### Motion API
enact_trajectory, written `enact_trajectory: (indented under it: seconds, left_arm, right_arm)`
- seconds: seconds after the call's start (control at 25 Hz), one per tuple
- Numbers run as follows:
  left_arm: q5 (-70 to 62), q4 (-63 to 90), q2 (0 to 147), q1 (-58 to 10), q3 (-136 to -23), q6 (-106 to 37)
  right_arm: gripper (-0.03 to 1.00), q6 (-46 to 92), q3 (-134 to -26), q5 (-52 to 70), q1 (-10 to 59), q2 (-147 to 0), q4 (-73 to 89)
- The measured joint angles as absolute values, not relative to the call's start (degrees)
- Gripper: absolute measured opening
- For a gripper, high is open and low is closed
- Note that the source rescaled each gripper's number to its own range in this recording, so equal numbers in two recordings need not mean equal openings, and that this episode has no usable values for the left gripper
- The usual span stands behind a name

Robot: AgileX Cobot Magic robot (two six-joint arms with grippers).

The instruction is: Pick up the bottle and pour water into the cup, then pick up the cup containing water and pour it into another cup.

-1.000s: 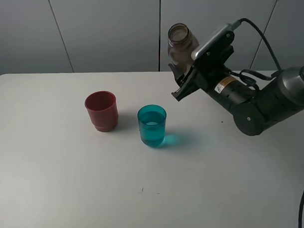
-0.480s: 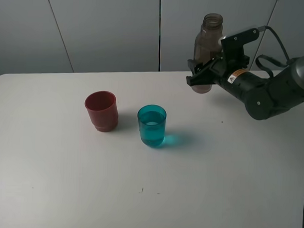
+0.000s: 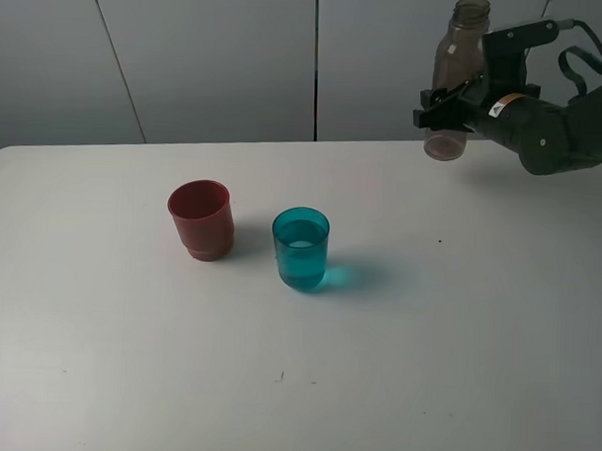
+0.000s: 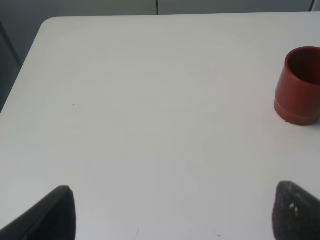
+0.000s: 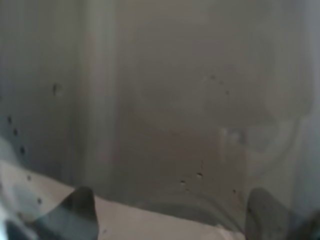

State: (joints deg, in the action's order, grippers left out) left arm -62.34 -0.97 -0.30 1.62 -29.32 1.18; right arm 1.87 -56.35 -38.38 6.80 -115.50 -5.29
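While right jaws clamp upright bottle, left jaws stand wide, holding nothing.

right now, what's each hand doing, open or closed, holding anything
Left hand: open, holding nothing.
Right hand: closed on the bottle, held upright in the air.

High camera looks down across table. Left wrist view, well above table, shares red cup. Right wrist view sits very close on bottle.
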Motion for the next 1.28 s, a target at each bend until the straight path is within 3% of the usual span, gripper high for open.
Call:
enact_trajectory:
  seconds: [0.32,1.28]
  left_arm:
    - [-62.3,-1.0,-0.3,1.6,-29.3,1.2]
    - [-62.3,-1.0,-0.3,1.6,-29.3,1.2]
  right_arm:
    - [0.0,-2.9,-56.5,-39.4,1.7,-119.2,-9.4]
    - [0.0,-4.0,-60.3,-42.2,1.3,-126.7,-11.3]
